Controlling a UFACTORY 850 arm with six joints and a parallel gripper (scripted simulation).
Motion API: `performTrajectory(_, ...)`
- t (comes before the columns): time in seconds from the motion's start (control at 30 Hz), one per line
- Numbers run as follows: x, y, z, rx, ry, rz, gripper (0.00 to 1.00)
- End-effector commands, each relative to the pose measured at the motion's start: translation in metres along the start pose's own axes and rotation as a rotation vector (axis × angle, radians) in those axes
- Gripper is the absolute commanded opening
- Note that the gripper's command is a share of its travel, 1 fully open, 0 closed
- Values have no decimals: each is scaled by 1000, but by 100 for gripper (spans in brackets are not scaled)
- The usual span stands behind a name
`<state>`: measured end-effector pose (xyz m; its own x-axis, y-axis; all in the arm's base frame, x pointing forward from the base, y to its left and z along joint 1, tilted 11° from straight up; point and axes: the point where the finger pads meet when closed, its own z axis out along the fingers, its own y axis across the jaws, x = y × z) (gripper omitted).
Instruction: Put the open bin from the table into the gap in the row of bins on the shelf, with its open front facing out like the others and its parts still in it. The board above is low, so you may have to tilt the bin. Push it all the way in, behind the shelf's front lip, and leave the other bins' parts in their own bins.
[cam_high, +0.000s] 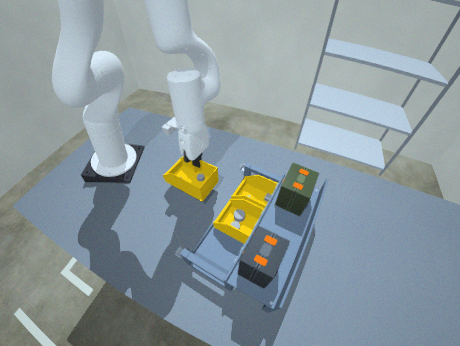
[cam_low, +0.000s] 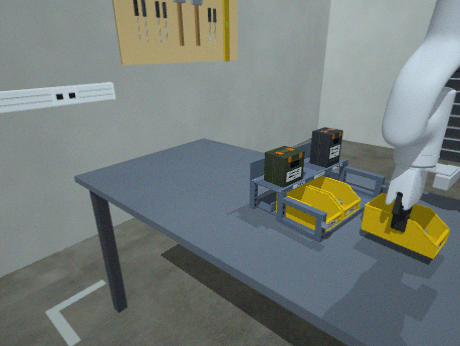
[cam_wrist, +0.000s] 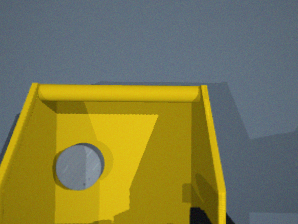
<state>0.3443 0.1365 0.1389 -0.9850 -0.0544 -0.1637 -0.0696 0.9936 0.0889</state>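
The open yellow bin (cam_high: 181, 176) (cam_low: 400, 239) (cam_wrist: 165, 150) is on the table left of the small shelf unit (cam_high: 207, 261) (cam_low: 298, 224), apart from it. A grey round part (cam_high: 201, 177) (cam_wrist: 79, 166) lies inside it. My gripper (cam_high: 194, 161) (cam_low: 398, 219) points down and is shut on one of the bin's side walls. I cannot tell whether the bin rests on the table or hangs just above it. Two yellow bins (cam_high: 255, 189) (cam_high: 239, 220) (cam_low: 325, 200) sit in the shelf's lower row. The gap (cam_high: 219, 247) is at the row's near end.
A green box (cam_high: 298, 189) (cam_low: 284, 166) and a dark grey box (cam_high: 263, 255) (cam_low: 326, 146) stand on the shelf's low upper board. A tall metal rack (cam_high: 370, 110) stands behind the table. The arm's base (cam_high: 112, 167) is at the table's left.
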Motion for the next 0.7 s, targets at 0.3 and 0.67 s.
performTrajectory(0.3,-1,-7,0,-7,-2,0,0)
performTrajectory(0.67,-1,-22,0,-7,-2,0,0)
